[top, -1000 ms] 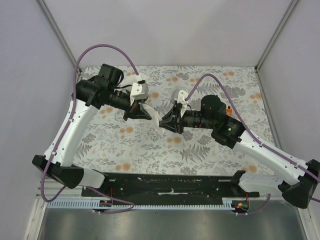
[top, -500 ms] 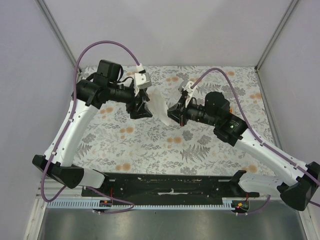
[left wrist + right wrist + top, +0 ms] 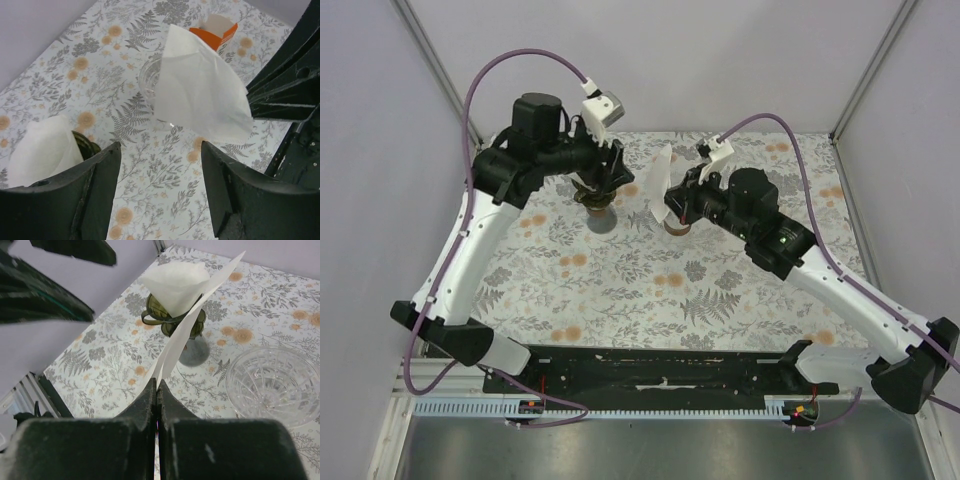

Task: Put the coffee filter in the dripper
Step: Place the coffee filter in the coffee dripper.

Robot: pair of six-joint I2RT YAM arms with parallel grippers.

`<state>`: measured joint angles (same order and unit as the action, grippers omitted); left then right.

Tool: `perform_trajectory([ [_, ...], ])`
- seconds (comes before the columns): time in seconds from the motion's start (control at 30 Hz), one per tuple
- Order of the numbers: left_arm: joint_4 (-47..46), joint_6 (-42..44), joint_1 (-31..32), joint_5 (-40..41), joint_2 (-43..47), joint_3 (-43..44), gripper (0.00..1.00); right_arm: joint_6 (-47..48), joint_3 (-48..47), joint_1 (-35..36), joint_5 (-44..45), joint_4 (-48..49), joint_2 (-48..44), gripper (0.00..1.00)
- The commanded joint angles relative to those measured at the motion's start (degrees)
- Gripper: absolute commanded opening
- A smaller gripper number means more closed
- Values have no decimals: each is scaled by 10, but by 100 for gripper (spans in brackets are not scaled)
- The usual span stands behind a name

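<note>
1. A white, flat-folded paper coffee filter (image 3: 200,95) is being held in the air above a floral-printed tablecloth (image 3: 115,365), not yet resting in anything.
2. It is being clamped along one edge by the right pincer (image 3: 157,390), whose two black fingers are being pressed together on the paper.
3. The filter's long axis is being carried on a slant, up and away from those fingertips. What appears to be its pointed corner is lying farthest from the pincer.
4. A clear, ribbed cut-glass cone (image 3: 270,380), judged to be the dripper, is standing empty on the cloth. In the right wrist view it is lying below the filter, to the right of the pincer.
5. A dark green cone-shaped holder (image 3: 167,326) on a grey foot is standing beyond the held filter and is being filled by another white paper cone (image 3: 175,285).
6. The left pincer (image 3: 160,150) is being held wide apart and empty near the green holder.
7. The right arm is judged nearer, and the pointed corner is judged to need turning downward over the glass.
</note>
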<state>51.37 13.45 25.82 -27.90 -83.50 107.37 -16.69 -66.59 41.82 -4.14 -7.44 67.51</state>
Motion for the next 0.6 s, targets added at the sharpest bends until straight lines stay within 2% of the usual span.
perform_trajectory([
  [0.0, -58, -87, 59, 75, -37, 11, 74, -54, -52, 3, 32, 10, 26, 0],
  [0.1, -65, -91, 90, 98, -56, 5, 80, -63, -61, 11, 36, 12, 36, 0],
  [0.33, -71, -98, 100, 102, -74, 8, 81, -70, -65, 19, 38, 13, 36, 0],
  [0.57, -55, -79, 100, 14, -58, 14, 86, -90, -68, 15, 51, 11, 43, 0],
])
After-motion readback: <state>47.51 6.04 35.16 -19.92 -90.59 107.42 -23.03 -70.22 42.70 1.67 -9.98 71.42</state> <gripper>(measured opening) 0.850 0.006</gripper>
